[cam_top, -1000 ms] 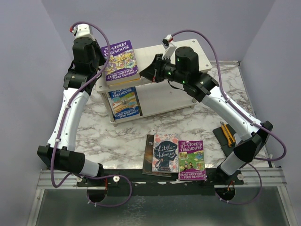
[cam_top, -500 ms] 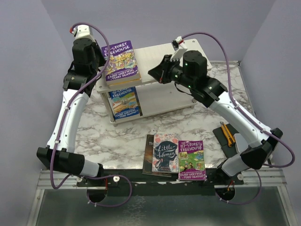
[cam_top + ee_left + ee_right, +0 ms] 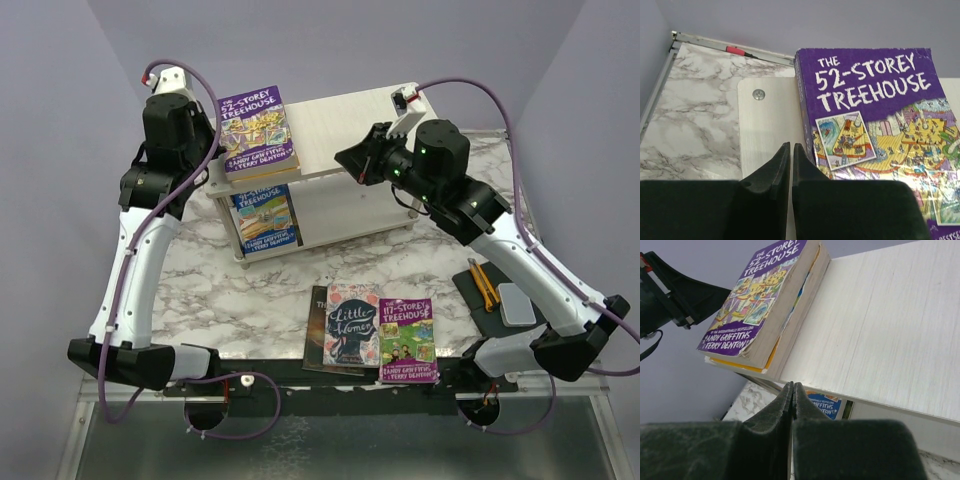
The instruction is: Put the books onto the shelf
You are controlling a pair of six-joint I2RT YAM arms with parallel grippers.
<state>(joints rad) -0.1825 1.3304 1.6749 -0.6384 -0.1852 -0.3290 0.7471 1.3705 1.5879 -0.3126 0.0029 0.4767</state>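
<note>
On the shelf's (image 3: 350,125) top board, at the end nearest the left arm, sits a stack of two books: a purple Treehouse book (image 3: 258,130) on top and a yellow-edged book (image 3: 735,365) under it. One blue Treehouse book (image 3: 265,220) lies on the shelf's lower board, below that stack. Three more lie flat on the table (image 3: 230,290) in front of the shelf: a dark brown book (image 3: 316,330), Little Women (image 3: 350,325) overlapping it, and a second purple Treehouse book (image 3: 407,340) just beside. That makes six books, three of them on the shelf.

Both pairs of fingers grasp nothing. The left fingers (image 3: 788,152) are drawn nearly together, a thin slit between them, near the stack's outer edge. The right fingers (image 3: 790,390) are pressed together off the shelf's front edge, pointing at the stack.

The right wrist view shows the stack's page edges plainly. The left wrist view shows a screw (image 3: 758,93) in the board's corner. Only the overhead view shows the three table books.
</note>
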